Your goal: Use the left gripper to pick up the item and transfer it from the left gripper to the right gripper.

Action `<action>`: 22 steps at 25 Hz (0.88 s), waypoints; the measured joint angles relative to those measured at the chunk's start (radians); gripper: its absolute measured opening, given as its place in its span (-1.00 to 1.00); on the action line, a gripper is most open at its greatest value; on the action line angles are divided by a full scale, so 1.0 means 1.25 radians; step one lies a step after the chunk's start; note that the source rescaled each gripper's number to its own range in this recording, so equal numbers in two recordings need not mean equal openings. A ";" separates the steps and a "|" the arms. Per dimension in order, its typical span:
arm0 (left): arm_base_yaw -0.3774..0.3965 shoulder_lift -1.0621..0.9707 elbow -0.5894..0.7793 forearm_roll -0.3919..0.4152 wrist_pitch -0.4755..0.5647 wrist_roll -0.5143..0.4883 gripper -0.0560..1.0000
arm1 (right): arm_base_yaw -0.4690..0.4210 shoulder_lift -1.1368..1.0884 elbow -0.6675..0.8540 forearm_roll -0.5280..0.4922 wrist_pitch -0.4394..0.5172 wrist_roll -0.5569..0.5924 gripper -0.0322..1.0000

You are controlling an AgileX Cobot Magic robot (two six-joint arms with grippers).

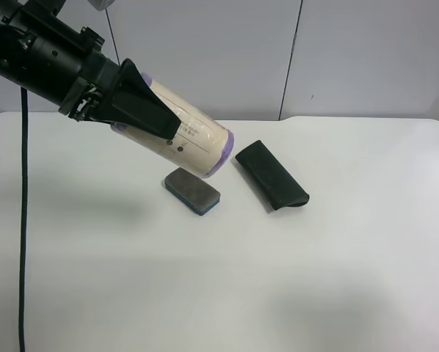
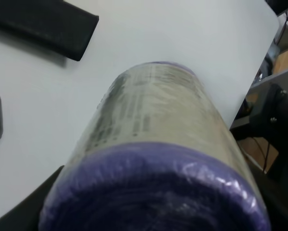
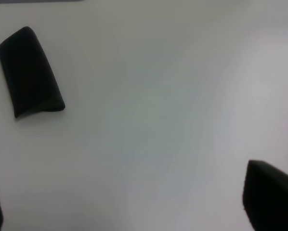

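Your left gripper is pinching the canister. One wedge finger lies along its upper side in the high view; the other finger is hidden behind it. The left wrist cam confirms this is the arm at the high view's left.

The canister hangs above the desk, over the far-left part, with its shadow thrown on the surface below. The long axis slants from the gripper down twd the desk's middle. One purple end is back in the jaws, and the free purple end points at the gap btwn the eraser block and the dark green case. The printed text faces up.

The eraser lies flat near the desk's middle, just under the free end, but you can't tell if they touch. The case lies flat just beside the eraser, twd the edge at the high view's right, and apart from it.

Your right gripper is spread wide w/ nothing btwn the fingertips, only bare desk under it. The case sits well off to one side in that cam.

Room: a broad bare surface runs to the near edge and to the edge at the high view's right. A black cable hangs down along the edge at the view's left.
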 joint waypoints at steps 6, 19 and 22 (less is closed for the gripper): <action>0.000 0.000 0.000 -0.001 0.000 0.009 -0.89 | 0.000 0.000 0.000 0.000 0.000 0.000 1.00; 0.000 0.000 0.000 -0.001 0.011 0.019 -0.89 | 0.000 0.000 0.000 0.000 0.000 0.000 1.00; 0.000 0.000 0.000 0.001 0.016 0.039 -0.89 | 0.000 0.000 0.000 0.000 0.000 0.000 1.00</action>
